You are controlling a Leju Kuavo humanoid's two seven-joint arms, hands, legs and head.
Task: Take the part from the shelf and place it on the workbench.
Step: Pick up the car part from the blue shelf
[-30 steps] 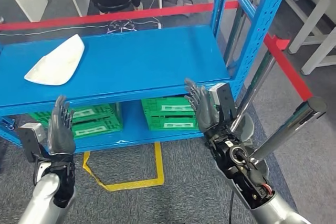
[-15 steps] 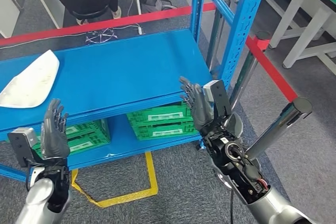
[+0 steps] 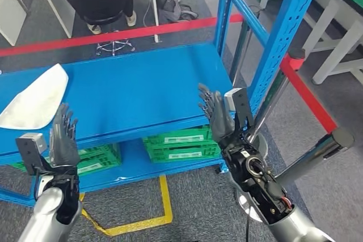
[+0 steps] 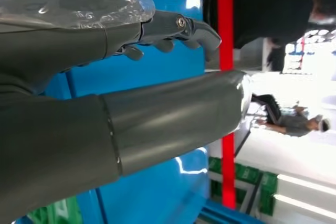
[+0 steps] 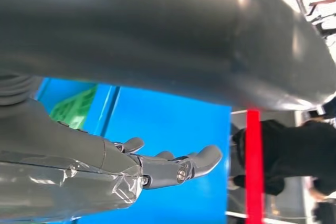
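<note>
Nothing picked up yet: both hands empty before the blue metal shelf (image 3: 141,92).

Left hand (image 3: 63,140) and right hand (image 3: 216,114) hover at the shelf's front edge, fingers spread; the white curved plastic part (image 3: 36,97) lies on its far-left end, untouched.

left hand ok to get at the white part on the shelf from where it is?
Probably yes. The white part lies on the blue shelf, with nothing on it or around it. The left hand is open, raised at the shelf's front edge just below and right of the part, so the way looks free.
</note>
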